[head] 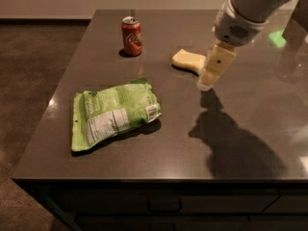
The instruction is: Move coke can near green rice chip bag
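Note:
The coke can (pixel 132 35) is red with white script and a silver top, and stands upright at the far left of the dark table. The green rice chip bag (pixel 113 113) lies flat, label up, near the table's front left, well apart from the can. My gripper (pixel 212 72) hangs from the arm at the upper right, above the table to the right of the can, just beside a pale yellow sponge. It holds nothing that I can see.
A pale yellow sponge (pixel 186 60) lies between the can and my gripper. The dark table (pixel 250 129) has its left edge beside the bag and its front edge below it. The arm's shadow falls on the right half.

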`<action>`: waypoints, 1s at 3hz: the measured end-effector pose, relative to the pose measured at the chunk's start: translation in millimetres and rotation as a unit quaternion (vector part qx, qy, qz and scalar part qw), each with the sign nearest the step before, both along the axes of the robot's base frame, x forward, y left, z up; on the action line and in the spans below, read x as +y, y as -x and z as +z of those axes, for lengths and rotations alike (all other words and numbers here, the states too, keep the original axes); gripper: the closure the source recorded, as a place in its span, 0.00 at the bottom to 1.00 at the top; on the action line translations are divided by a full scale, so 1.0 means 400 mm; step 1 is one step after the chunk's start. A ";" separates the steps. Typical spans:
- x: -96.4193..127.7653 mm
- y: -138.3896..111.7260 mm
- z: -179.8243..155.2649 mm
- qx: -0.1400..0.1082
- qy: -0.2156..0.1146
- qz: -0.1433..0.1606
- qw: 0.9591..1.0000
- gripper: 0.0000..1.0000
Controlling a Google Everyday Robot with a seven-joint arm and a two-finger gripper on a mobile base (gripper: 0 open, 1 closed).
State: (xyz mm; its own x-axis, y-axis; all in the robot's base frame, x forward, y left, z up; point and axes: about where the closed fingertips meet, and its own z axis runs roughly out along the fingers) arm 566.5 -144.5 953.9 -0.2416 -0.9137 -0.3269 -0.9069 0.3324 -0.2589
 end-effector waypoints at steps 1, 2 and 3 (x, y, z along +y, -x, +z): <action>0.055 -0.125 -0.019 -0.010 -0.027 -0.031 0.999 0.00; 0.095 -0.211 -0.027 -0.019 -0.046 -0.055 0.997 0.00; 0.140 -0.300 -0.039 -0.022 -0.069 -0.079 0.994 0.00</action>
State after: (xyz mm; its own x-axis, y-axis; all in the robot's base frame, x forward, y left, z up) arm 686.3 -88.4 938.4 -0.3622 -0.8108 -0.4598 -0.8292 0.5056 -0.2384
